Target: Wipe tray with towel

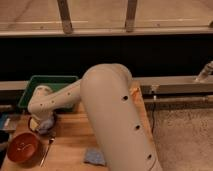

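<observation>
A green tray [34,85] stands at the back left of the wooden table. A small blue-grey towel [94,156] lies crumpled on the table near the front edge, apart from the tray. My gripper [43,123] hangs low over the table just in front of the tray, at the end of the white arm [112,110] that fills the middle of the view. A pale object shows at the gripper, and I cannot tell what it is. The towel is well to the right of the gripper and closer to the front.
A red-brown bowl [22,147] sits at the front left with a spoon [46,150] beside it. A dark object [6,122] lies at the left edge. A small orange thing [134,91] sits at the table's right side. A dark counter wall runs behind.
</observation>
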